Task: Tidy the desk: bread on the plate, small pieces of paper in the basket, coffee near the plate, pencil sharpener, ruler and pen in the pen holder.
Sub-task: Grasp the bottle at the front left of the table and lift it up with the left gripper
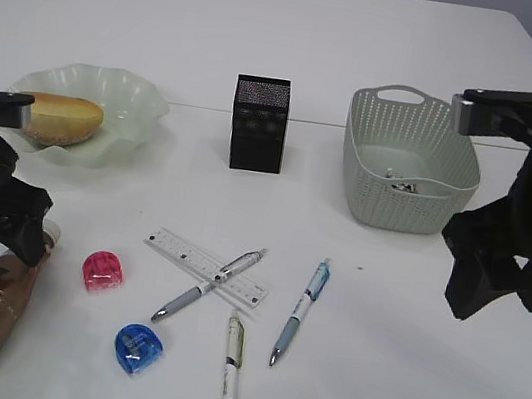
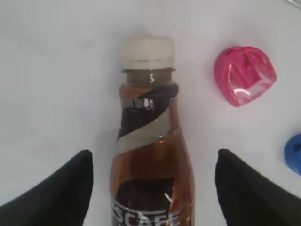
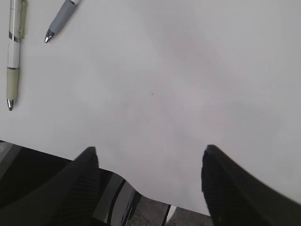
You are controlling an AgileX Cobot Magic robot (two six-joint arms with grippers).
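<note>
Right now the left pincer hangs low over the brown plastic coffee bottle with the cream cap, which lies on its side on the white table at the near-left corner. From the wrist cam the bottle's long axis runs straight down the middle of the view, cap pointing away, body passing btwn the two black fingers. Fingers are spread wide w/ clear table showing either side of the bottle, so released, not touching yet. Squeeze direction sits across the bottle, square to its length, which is what a grab needs; I'd judge a straight drop and close would do it, no twist req'd.

Left arm is plainly the nearer one. The pale green wavy glass plate sits just beyond the bottle on the same side, bread roll already on it, so the carry looks short: up and fwd toward the plate's near edge.

Right pincer is well apart on the other side, also spread and empty, over bare table by the near edge, w/ the grey-green plastic basket just behind it.

Round pink pencil sharpener lies near the bottle's cap end, to its right, not touching. It could get nudged if the bottle rolls on lift.
</note>
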